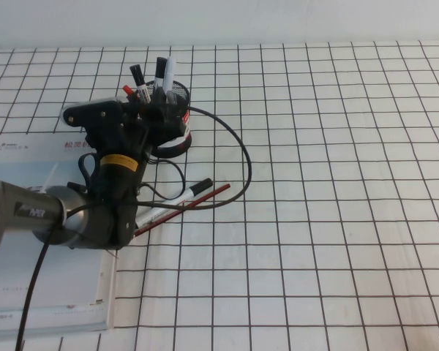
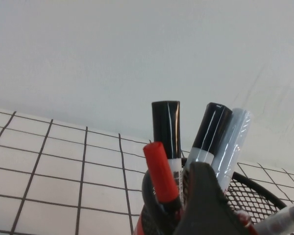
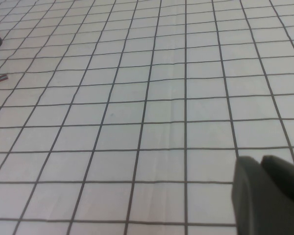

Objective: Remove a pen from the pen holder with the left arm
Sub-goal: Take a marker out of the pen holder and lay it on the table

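High view: pen holder (image 1: 181,102), a black mesh cup, stands on the left half of the grid cloth (image 1: 336,219), toward the far side. Contents: two black-capped markers (image 1: 137,74), one pale-capped marker (image 1: 170,73) and one red-capped pen (image 1: 127,90). All are cap-up and leaning, so the tops clear the rim for a grab. Left gripper (image 1: 157,110) sits at the holder's near side among the pens, jaws spread wide, nothing visibly clamped; likely lining up. Right gripper (image 3: 269,196) hangs over bare cloth, well apart.
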{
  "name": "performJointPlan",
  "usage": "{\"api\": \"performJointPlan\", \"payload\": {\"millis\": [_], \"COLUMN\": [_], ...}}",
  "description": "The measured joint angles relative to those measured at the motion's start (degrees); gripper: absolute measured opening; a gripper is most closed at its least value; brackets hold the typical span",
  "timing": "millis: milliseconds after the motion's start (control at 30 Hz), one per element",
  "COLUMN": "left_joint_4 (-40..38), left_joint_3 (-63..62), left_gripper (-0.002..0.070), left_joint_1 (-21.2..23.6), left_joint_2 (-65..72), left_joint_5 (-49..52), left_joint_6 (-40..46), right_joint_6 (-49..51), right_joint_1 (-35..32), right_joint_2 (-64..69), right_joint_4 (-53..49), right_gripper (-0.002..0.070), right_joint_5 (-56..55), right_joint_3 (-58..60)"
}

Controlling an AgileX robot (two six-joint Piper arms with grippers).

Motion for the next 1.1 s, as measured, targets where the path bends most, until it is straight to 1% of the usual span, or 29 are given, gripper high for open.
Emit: {"api": "performJointPlan", "payload": {"millis": [533,633,767,833,1100], "left_joint_4": [0.23,0.23,0.23,0.23,0.23], "left_joint_3": [-0.43,-0.43,-0.43,-0.43,-0.43], "left_gripper": [0.0346,0.0307,0.0218,0.0187,0.0147], "left_joint_1": [0.00,0.00,0.00,0.00,0.00], "left_joint_2": [0.00,0.00,0.00,0.00,0.00], "left_joint_5": [2.63,2.63,2.63,2.63,2.63], "left_joint_6": [2.18,2.18,2.18,2.18,2.26], "right_joint_6": [0.00,0.00,0.00,0.00,0.00], "right_joint_1": [0.00,0.00,0.00,0.00,0.00], "right_joint_2": [0.00,0.00,0.00,0.00,0.00], "right_joint_4": [0.00,0.00,0.00,0.00,0.00], "right_gripper": [-0.0015,-0.0015,-0.0015,-0.0015,-0.0015], "right_joint_5": [0.00,0.00,0.00,0.00,0.00], "right_joint_3": [0.00,0.00,0.00,0.00,0.00]}}
